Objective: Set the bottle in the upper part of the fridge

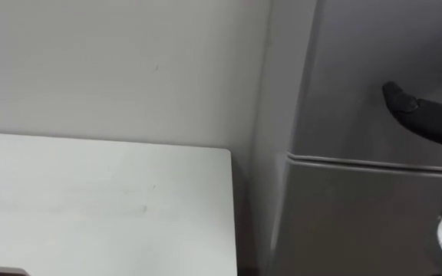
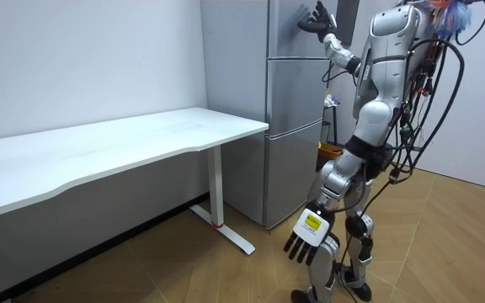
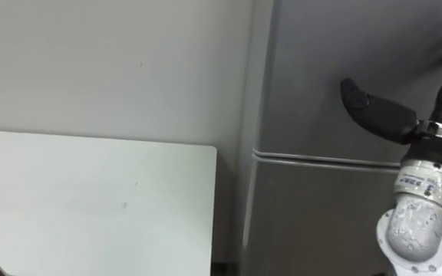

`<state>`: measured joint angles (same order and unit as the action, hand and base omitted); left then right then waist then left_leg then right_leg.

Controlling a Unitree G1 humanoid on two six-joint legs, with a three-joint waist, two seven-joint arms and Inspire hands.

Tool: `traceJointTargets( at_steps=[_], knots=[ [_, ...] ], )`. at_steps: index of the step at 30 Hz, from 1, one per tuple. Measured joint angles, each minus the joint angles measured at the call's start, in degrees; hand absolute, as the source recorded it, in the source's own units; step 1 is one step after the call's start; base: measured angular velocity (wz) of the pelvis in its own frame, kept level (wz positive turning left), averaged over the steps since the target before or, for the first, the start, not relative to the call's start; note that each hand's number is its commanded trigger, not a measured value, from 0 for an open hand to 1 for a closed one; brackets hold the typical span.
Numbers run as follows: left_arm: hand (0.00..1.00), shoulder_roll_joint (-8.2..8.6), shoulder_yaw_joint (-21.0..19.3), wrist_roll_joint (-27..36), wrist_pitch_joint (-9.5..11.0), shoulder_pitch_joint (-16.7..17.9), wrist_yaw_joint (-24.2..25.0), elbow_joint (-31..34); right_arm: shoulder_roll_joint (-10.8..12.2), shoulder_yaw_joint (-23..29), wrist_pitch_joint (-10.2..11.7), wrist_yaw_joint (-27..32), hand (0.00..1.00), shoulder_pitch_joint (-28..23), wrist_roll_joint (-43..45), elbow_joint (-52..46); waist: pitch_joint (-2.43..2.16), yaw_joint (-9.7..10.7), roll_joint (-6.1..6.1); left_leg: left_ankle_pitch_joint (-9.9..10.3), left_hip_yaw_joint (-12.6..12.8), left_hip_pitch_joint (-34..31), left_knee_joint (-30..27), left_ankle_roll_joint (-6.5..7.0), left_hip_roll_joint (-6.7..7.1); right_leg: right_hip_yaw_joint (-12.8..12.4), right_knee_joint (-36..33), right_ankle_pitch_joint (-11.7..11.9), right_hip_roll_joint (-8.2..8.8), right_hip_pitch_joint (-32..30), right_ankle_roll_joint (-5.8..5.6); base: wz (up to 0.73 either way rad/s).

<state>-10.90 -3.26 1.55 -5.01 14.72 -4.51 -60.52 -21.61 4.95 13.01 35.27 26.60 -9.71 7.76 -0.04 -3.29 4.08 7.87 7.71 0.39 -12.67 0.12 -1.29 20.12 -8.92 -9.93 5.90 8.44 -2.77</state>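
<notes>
A tall grey fridge (image 2: pixel 297 109) stands with all three doors closed; a seam (image 3: pixel 321 159) divides its upper door (image 3: pixel 336 46) from the middle door (image 3: pixel 313 222). My right hand (image 3: pixel 390 115) is raised against the upper door, just above the seam, thumb sticking out to the left and fingers straight on the door's face. It appears again in the room view (image 2: pixel 317 18), high on the fridge front. My left hand (image 2: pixel 308 236) hangs at my side with relaxed fingers, holding nothing. I stand upright right in front of the fridge.
A white table (image 1: pixel 90 199) on a white leg (image 2: pixel 219 189) stands against the pale wall, its right end a narrow gap away from the fridge's side. Wooden floor (image 2: pixel 445 252) lies open behind me.
</notes>
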Motion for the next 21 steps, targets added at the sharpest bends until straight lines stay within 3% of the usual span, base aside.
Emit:
traceJointTargets(
  at_steps=[4, 9, 13, 17, 21],
  knots=[
    [0.0, 0.0, 0.02, 0.2, 0.85, 0.34, 0.25, -0.03, -1.19, 3.07, -0.72, 0.15, 0.0, -1.23, -6.3, -1.72, -0.24, 0.14, 0.12, -0.05, 0.09, 0.41, 0.73, -0.07, 0.09, -0.12, 0.24, 0.01, -0.01, 0.14, -0.01, 0.0],
    [0.0, 0.22, -0.07, 0.69, 0.93, 0.78, 0.37, -0.03, -1.25, 6.34, -2.4, 0.5, 0.0, -2.7, -10.69, -2.87, -0.58, 1.87, 0.73, -0.24, 0.36, 0.74, 1.28, -0.24, 0.21, -0.14, 0.4, -0.02, -0.07, 0.31, -0.05, 0.0],
    [0.0, 1.02, -1.34, 1.0, 1.45, 0.92, -0.16, -0.02, -1.25, 9.04, -4.41, 1.89, 0.0, -5.47, -12.68, -4.31, -0.38, 2.46, 0.19, -0.19, 1.38, 0.67, 2.21, -0.3, 0.14, -1.18, 0.31, -0.04, -0.07, -0.72, -0.08, -0.13],
    [0.0, 1.02, -2.3, 1.25, 2.15, 1.36, -1.23, 0.13, -1.31, 11.46, -4.49, 4.41, 0.0, -6.74, -12.74, -4.58, -0.4, 3.76, 0.15, -0.2, 1.53, 0.66, 2.88, -0.32, 0.14, -1.36, 0.15, -0.04, -0.06, -1.06, -0.08, -0.03],
    [0.0, 1.0, -2.47, 1.24, 3.12, 1.64, -1.91, 0.09, -3.02, 14.24, -4.47, 7.04, 0.0, -8.39, -14.23, -6.44, -0.22, 5.07, 0.44, -0.19, 1.79, 0.99, 3.29, -0.35, 0.21, -1.59, 0.14, -0.04, -0.04, -0.81, -0.09, 0.0]
  ],
)
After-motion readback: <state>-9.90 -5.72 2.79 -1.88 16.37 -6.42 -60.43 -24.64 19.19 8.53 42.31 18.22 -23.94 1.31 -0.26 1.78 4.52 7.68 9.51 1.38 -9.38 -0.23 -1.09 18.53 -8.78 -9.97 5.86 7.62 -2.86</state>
